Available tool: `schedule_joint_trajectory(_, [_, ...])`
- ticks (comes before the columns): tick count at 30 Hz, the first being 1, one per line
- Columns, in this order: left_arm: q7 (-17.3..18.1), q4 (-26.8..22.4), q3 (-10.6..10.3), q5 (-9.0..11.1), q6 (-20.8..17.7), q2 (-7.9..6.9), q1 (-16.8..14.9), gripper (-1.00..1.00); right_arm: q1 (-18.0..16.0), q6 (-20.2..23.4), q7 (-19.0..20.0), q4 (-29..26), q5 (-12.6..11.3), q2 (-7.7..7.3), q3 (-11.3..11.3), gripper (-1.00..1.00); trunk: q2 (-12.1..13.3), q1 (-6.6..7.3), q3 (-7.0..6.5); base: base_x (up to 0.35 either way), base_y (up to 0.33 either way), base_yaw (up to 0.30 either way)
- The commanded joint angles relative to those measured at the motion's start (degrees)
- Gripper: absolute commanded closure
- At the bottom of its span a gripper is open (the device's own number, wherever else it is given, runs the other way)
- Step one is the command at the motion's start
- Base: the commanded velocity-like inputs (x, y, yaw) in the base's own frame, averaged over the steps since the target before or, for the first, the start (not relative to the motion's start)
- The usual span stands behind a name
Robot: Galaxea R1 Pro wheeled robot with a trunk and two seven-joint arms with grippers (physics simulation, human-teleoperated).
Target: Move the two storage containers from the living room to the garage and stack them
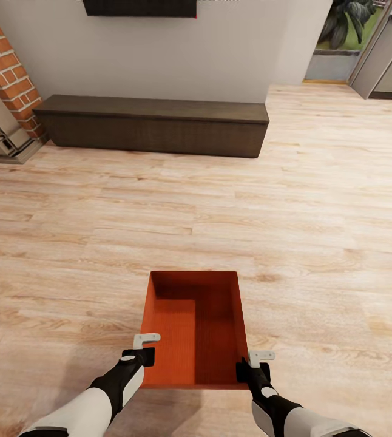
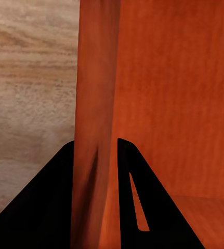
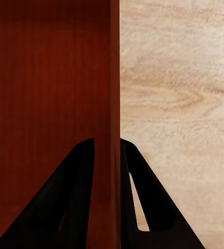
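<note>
An orange-red storage container (image 1: pixel 196 328) hangs between the two grippers, held over the light wood-plank floor (image 1: pixel 317 243) of the living room with its open top facing up. Its long axis runs straight ahead from the robot, away from the grippers toward the long dark bench (image 1: pixel 153 124), and its short near wall lies across between the two wrists. The left gripper (image 1: pixel 142 347) pinches the container's left side wall close to the near corner; in the left wrist view its two dark fingers (image 2: pixel 39 207) sit one on each side of the thin wall, nearly closed with only the wall's thickness between them. The right gripper (image 1: pixel 253 362) does the same on the right side wall near the other near corner, and in the right wrist view its fingers (image 3: pixel 65 202) straddle the wall, one inside the box and one outside over the planks. Beyond the container, ahead of both grippers, the bench stands against the white wall (image 1: pixel 220 54), with the red brick fireplace (image 1: pixel 2 73) off to the far left.
</note>
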State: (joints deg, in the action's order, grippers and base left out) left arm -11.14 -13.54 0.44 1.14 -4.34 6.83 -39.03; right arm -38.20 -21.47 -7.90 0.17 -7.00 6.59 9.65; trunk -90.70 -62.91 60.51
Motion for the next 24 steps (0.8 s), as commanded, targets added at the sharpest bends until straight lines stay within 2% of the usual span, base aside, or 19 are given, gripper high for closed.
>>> schedule_joint_trajectory(1, [-0.56,-0.22,1.06,-0.97,-0.40,-0.02,0.01,1.00,-0.03,-0.42,-0.46,0.11,-1.87,-0.02,-1.65,1.00,0.40,0.23,-0.16,0.000,0.000,0.000])
schedule_joint_trajectory(24, [-0.11,-0.52,1.08,-0.90,-0.41,-0.06,0.01,1.00,-0.03,-0.42,-0.37,0.09,-1.87,0.00,-1.65,1.00,9.63,5.28,-4.29,0.000,0.000,0.000])
